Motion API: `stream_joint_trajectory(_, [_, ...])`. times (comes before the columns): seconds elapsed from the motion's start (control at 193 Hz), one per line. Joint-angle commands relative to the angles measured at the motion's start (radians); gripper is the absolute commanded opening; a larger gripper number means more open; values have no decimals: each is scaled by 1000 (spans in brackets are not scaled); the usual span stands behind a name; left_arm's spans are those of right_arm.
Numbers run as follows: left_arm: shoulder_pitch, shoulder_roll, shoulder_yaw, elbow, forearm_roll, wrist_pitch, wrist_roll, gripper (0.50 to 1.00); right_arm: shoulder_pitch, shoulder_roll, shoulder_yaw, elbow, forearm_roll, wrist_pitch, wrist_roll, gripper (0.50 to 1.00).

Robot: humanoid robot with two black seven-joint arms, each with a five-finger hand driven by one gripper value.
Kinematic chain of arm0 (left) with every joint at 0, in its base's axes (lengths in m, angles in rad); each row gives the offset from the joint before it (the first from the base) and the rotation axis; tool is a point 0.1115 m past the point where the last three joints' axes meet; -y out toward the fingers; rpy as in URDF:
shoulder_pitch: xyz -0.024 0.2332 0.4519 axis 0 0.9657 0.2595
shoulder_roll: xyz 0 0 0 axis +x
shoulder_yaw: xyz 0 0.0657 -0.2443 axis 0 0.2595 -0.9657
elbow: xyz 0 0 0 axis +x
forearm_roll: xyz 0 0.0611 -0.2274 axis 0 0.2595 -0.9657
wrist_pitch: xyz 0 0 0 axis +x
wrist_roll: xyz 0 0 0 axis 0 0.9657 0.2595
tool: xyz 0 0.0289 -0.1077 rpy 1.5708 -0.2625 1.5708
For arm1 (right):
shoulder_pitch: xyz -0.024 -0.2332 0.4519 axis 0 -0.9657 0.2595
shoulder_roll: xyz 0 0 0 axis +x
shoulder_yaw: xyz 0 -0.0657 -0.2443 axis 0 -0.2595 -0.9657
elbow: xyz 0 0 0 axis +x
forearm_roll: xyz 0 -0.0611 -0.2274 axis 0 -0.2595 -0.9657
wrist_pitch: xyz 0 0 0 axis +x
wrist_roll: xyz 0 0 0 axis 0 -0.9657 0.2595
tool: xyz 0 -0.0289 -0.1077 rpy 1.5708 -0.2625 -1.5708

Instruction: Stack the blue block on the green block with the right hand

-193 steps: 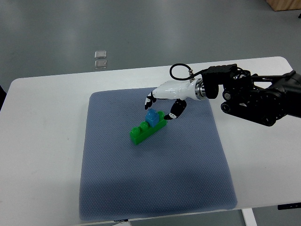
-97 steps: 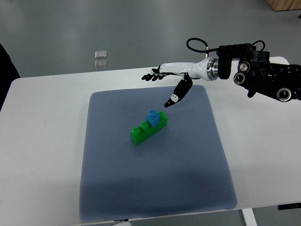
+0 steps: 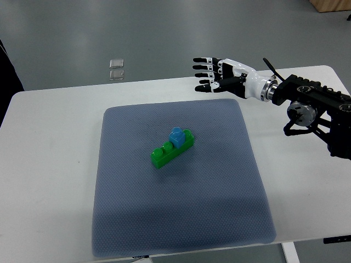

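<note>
Right hand (image 3: 219, 76) has pulled well clear since a second ago: it was open right by the blue block (image 3: 176, 136) then, half a second ago it was lifted off with fingers trailing, and now it sits up over the far edge of the white surface (image 3: 55, 164), past the grey mat (image 3: 181, 219). Fingers are spread flat and straight, holding nothing.

Blue block sits on top of the green block (image 3: 173, 149), toward its right end, both mid-mat. Neither seems to have shifted as the hand moved away, so the stack has held. Reads as task done; what's left looks like arm retract only.

Caveats:
- Can't confirm from this steep angle that the blue block is fully seated on the studs rather than just resting on them. It looks level, no obvious tilt.
- Right forearm and wrist housing run out of frame at the right edge.
- Left arm isn't in view at all.
- Dark shape at the left edge is cut off, can't tell what it is.
- Two small clear squares (image 3: 117, 68) on the floor beyond the surface, too small to identify.
</note>
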Motion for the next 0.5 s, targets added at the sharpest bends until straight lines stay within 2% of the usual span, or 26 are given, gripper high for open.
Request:
stream_joint_trajectory(0.0, [0,0,0,0,0,0,0,1000,-42,26,53,-8,19,-100,4,913])
stream_joint_trajectory(0.135, [0,0,0,0,0,0,0,1000,-83,52,80,-8,19,-164,4,913])
stream_joint_trajectory(0.497, [0,0,0,0,0,0,0,1000,-125,79,85,-3,20,-158,5,915])
